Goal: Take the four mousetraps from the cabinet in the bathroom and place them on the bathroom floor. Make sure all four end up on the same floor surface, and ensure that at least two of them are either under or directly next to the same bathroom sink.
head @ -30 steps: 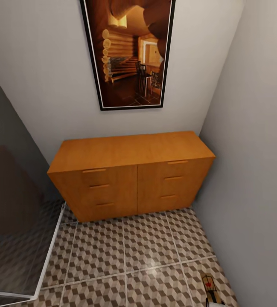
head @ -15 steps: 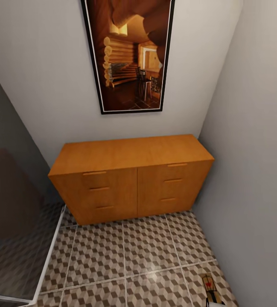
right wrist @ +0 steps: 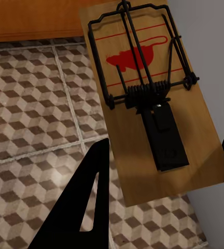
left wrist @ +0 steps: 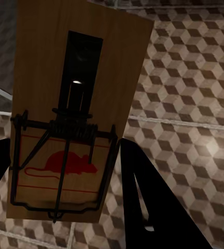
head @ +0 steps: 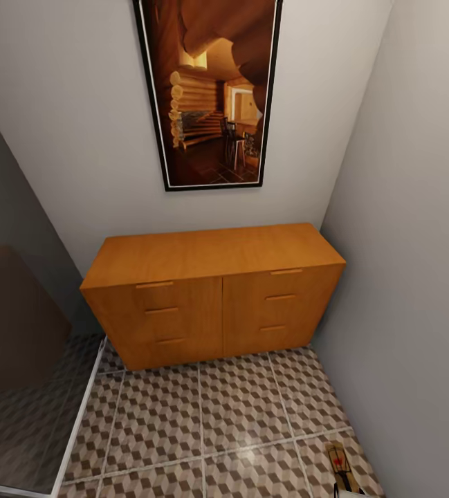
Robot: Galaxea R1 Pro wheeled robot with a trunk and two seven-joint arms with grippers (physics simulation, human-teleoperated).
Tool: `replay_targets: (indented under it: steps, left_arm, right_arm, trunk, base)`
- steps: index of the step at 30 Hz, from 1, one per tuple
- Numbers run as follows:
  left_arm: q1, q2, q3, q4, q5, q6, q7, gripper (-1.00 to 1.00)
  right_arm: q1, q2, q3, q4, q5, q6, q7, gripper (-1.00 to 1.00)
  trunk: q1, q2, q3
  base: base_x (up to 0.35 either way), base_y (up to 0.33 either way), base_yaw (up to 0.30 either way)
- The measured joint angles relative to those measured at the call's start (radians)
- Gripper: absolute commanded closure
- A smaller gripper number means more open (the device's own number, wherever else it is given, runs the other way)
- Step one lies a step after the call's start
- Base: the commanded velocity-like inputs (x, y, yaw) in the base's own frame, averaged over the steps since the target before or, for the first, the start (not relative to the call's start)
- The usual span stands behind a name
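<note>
Each mousetrap is a light, stiff, flat board; you hold it by the long edges, clear of the wire. Left gripper (left wrist: 65, 171) clamps one trap (left wrist: 73, 111), right gripper (right wrist: 161, 171) another (right wrist: 148, 98), both above the floor (head: 203, 415), long axes along the fingers, red-spot ends opposite ways. Cabinet (head: 214, 294) drawers closed.

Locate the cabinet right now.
Head view: the cabinet stands centred against the back wall, under the framed picture, its right end in the corner by the side wall, on the patterned floor.

We count two mousetraps — one (left wrist: 70, 114), another (right wrist: 148, 98) — one cabinet (head: 210, 294), one framed picture (head: 207, 93).
</note>
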Motion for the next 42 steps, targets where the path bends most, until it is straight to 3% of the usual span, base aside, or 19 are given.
replay_targets:
  steps: [42]
  left_arm:
    - [0.0,-0.001,0.0,0.0,-0.001,0.0,-0.001,1.0]
  right_arm:
    - [0.0,0.002,0.0,0.0,0.001,-0.002,0.0,1.0]
  trunk:
    - [0.0,0.0,0.069]
  base:
    - [0.0,0.0,0.0]
